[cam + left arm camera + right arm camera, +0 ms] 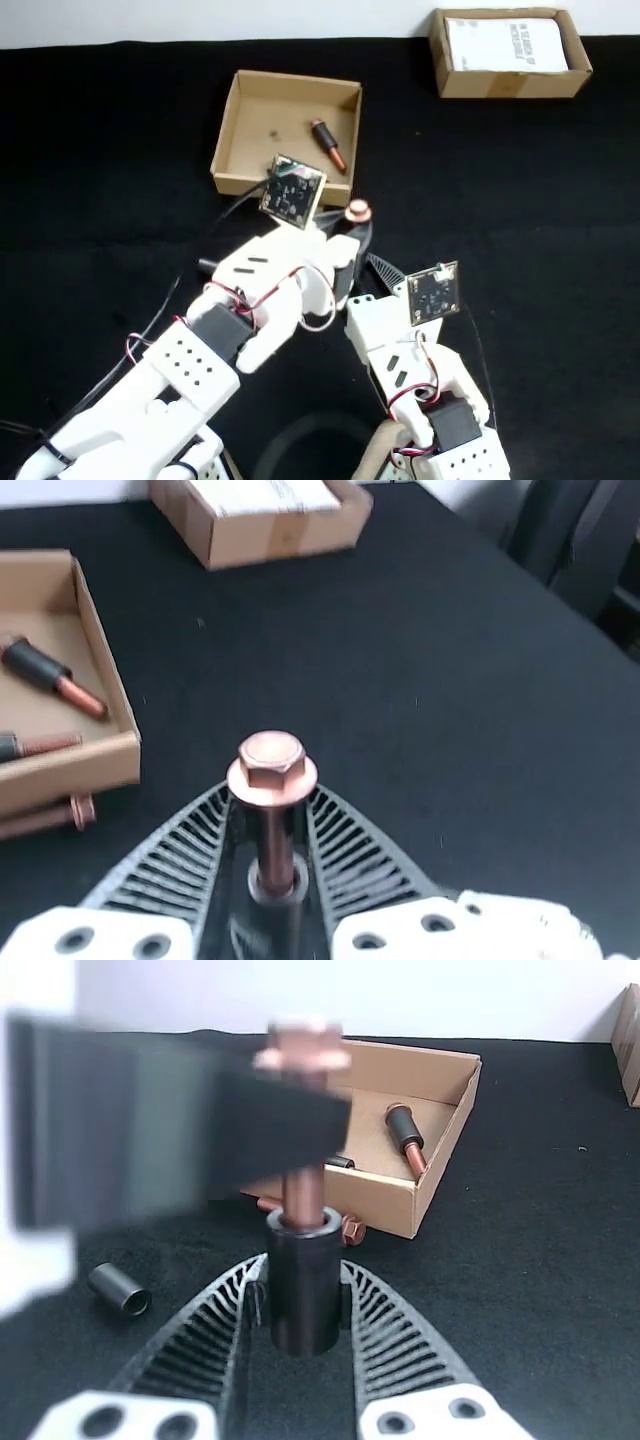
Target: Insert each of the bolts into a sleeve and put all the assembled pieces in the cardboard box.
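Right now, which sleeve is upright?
The sleeve between the right arm's fingers, with the bolt in its top. The loose sleeve on the table lies on its side.

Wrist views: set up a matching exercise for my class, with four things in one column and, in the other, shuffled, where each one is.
Things
1. upright bolt
2. upright sleeve
3. loose sleeve
4. assembled piece

Places
A. lying in the cardboard box
B. held in the right pincer
C. lying on the table
D. held in the left pincer

Pairs: 1-D, 2-B, 3-C, 4-A
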`<action>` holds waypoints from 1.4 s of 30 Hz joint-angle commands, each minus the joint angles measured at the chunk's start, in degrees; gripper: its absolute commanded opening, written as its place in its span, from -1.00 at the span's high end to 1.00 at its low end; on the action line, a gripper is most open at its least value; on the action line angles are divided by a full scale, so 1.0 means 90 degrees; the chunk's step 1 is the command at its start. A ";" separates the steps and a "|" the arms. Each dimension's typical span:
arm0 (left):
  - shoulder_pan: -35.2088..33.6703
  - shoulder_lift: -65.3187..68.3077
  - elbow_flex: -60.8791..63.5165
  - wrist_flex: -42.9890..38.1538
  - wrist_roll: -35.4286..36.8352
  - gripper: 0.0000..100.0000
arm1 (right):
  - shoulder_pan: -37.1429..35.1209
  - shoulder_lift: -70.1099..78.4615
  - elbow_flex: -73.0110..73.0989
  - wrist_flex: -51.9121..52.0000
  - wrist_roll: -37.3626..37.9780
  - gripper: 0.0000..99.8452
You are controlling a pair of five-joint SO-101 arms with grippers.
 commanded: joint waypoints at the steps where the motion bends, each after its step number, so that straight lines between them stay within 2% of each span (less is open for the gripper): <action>1: 0.0044 -0.0298 0.0005 0.0498 -0.0020 0.97 | -0.0015 -0.0073 0.0796 0.0005 -0.0010 0.98; 3: 0.0034 -0.0396 -0.0005 0.0938 -0.0029 0.94 | 0.0112 -0.0073 0.0796 0.0005 -0.0010 0.98; 7: 0.0005 -0.0669 -0.0024 0.1827 -0.0029 0.61 | 0.0493 -0.0073 0.0767 -0.0015 -0.0010 0.98; 9: 0.0005 -0.0806 -0.0210 0.2462 -0.0029 0.53 | 0.0640 -0.0073 0.0708 -0.0005 -0.0020 0.98; 12: 0.0044 -0.0972 -0.0698 0.3419 -0.0049 0.61 | 0.0737 -0.0024 0.0503 -0.0034 -0.0039 0.98; 14: 0.0054 -0.1060 -0.0933 0.3761 -0.0400 0.70 | 0.0747 -0.0015 0.0239 -0.0034 -0.0039 0.98; 19: 0.0103 -0.1392 -0.1099 0.3829 -0.1407 0.98 | 0.0777 0.0405 -0.0669 -0.0005 -0.0010 0.98; 23: -0.0034 -0.2085 -0.0835 0.3829 -0.1553 0.98 | 0.0786 0.1958 -0.1978 0.0005 0.0107 0.98; 26: -0.0503 -0.2808 -0.0425 0.3790 -0.1553 0.98 | 0.0786 0.3453 -0.3297 0.0005 0.0254 0.98; 29: -0.1324 -0.3629 0.0093 0.3790 -0.1553 0.98 | 0.0777 0.4899 -0.4537 0.0005 0.0674 0.98; 37: -0.3531 -0.6325 0.1636 0.3780 -0.1534 0.98 | 0.0747 0.8337 -0.7389 -0.0005 0.2403 0.98; 42: -0.4440 -0.6217 0.2339 0.3604 -0.1524 0.98 | 0.0630 1.0271 -0.9099 -0.0005 0.3565 0.98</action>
